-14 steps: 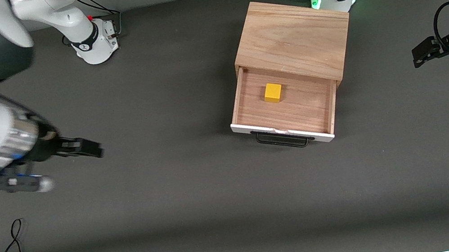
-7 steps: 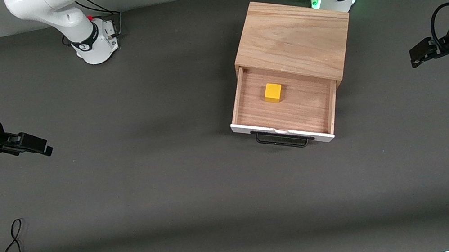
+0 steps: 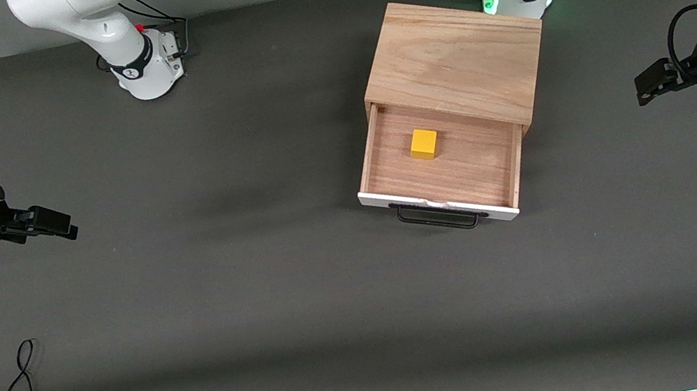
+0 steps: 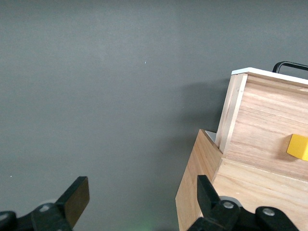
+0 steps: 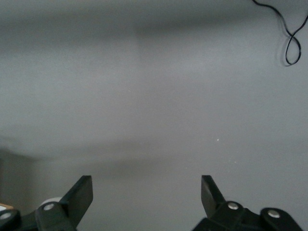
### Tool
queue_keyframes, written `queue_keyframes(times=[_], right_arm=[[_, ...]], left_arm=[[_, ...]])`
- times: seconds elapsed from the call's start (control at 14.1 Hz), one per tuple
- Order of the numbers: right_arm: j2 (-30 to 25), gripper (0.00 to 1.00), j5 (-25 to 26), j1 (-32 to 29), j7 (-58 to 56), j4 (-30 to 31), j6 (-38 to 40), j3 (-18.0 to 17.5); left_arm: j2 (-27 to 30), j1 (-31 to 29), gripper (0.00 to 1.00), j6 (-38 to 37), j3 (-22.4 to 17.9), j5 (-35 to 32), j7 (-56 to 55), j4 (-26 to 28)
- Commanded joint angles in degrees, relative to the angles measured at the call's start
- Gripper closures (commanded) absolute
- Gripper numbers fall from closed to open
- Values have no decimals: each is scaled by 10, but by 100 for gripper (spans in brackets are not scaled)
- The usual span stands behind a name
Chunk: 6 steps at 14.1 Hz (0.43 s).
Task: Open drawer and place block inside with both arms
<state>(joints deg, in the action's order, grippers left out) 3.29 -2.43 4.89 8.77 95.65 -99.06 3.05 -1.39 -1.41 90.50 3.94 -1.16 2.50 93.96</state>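
Two grippers: both empty, fingers spread
Left gripper (image 3: 644,89): above table (image 3: 268,308), past cabinet (image 3: 456,57)
Right gripper (image 3: 63,225): above bare table
Drawer (image 3: 439,163): pulled out
Block (image 3: 424,143): on drawer floor

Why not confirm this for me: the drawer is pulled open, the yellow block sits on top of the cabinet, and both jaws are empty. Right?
Not quite. The front view shows the block lying inside the open drawer, not on top of the cabinet. The rest stands: both sets of jaws hold nothing.
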Motion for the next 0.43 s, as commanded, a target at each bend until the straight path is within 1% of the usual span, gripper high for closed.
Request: queue_keyframes(times=[0.0,0.14,0.36], right_arm=[[-8,0,22,-23,-9,-2,6,-30],[-13,0,22,-22,-10,-3,31,-35],[-8,0,22,-23,-15,-11,34,-34]], left_arm=[[6,7,0,-1,-5,-5,9,5],[6,6,0,-1,-5,-5,9,5],[6,6,0,0,-5,-5,9,5]])
